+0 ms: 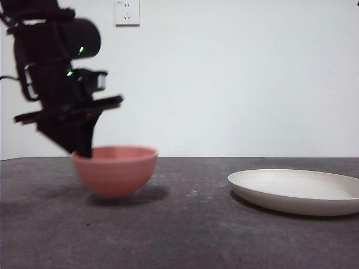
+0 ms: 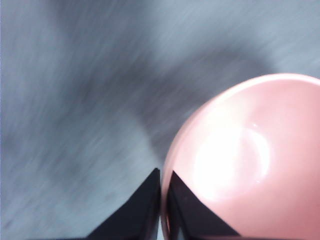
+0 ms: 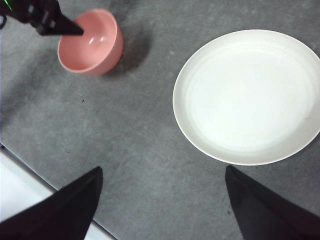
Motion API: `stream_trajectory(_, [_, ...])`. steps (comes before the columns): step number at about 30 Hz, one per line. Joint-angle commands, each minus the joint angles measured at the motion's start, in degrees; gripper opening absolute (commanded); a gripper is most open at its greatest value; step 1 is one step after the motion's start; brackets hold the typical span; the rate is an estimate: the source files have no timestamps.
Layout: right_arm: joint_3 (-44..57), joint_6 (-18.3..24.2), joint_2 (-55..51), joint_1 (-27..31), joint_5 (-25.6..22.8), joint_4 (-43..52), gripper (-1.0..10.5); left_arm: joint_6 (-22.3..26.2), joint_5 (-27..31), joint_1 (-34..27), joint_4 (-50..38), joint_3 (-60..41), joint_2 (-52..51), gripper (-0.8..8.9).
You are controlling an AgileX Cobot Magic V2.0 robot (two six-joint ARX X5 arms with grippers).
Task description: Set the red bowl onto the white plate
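Observation:
The red bowl (image 1: 115, 171) is at the left of the dark table, slightly tilted; I cannot tell whether its base touches the table. My left gripper (image 1: 84, 148) comes down from above and is shut on the bowl's near-left rim, one jaw inside and one outside. The left wrist view is blurred and shows the left gripper (image 2: 162, 200) pinching the red bowl's (image 2: 240, 160) rim. The white plate (image 1: 297, 190) lies empty at the right, well apart from the bowl. The right wrist view looks down on the red bowl (image 3: 92, 42), the white plate (image 3: 247, 95) and the left gripper (image 3: 75, 30). My right gripper (image 3: 162, 200) hangs open high above the table, holding nothing.
A bare stretch of grey table (image 1: 190, 224) separates the bowl from the plate. The table's edge (image 3: 30, 175) with a white floor beyond it shows in the right wrist view. A white wall with a socket (image 1: 127, 12) stands behind.

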State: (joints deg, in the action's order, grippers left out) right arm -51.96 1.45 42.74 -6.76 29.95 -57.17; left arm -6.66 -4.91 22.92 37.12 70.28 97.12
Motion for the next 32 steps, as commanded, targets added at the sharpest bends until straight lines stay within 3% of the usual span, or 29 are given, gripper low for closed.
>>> stream_trajectory(1, [-1.0, -0.7, 0.2, -0.2, 0.0, 0.5, 3.9, -2.4, -1.8, 2.0, -0.3, 4.3, -1.2, 0.09])
stream_trajectory(15, [-1.2, -3.8, -1.8, -0.2, -1.4, 0.7, 3.9, -7.3, -2.6, 13.3, -2.4, 17.1, 2.6, 0.10])
stream_trajectory(32, [-10.9, -4.0, -3.7, -0.2, -6.4, -4.5, 3.9, -7.4, -2.6, 22.0, 0.8, 40.5, 26.9, 0.10])
